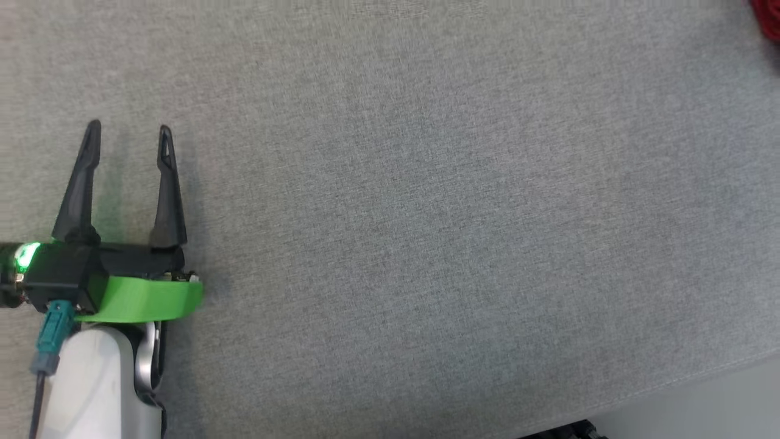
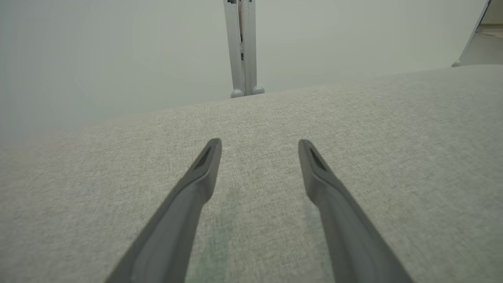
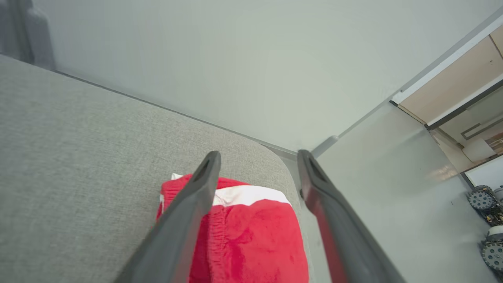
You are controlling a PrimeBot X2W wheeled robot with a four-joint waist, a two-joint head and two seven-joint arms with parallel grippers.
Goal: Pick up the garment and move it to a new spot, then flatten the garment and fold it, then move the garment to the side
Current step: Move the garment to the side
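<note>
Right gripper: fingers spread wide, nothing pinched between them. In the right wrist view they come up from the bottom middle, and the garment sits right under and behind them at the bottom centre. It's red with a white band across the top and looks bunched up along one seam. One finger crosses over its left edge, but it's above the cloth, not touching it. The garment lies close to the rounded corner of the grey fabric surface, and past that edge there's a pale wall. A couple of small wheels show at the far lower right.

Left gripper: also spread apart and empty. It's at the left of the head view, fingers pointing up the frame, over bare grey fabric. Behind the fingers there's a black body with a green light glowing at the left edge, then a bright green band, then the pale forearm running off the bottom left. In that same view a sliver of red shows in the top right corner, well apart from this gripper. The left wrist view has a grey upright post at the top middle, beyond the surface's far edge.
</note>
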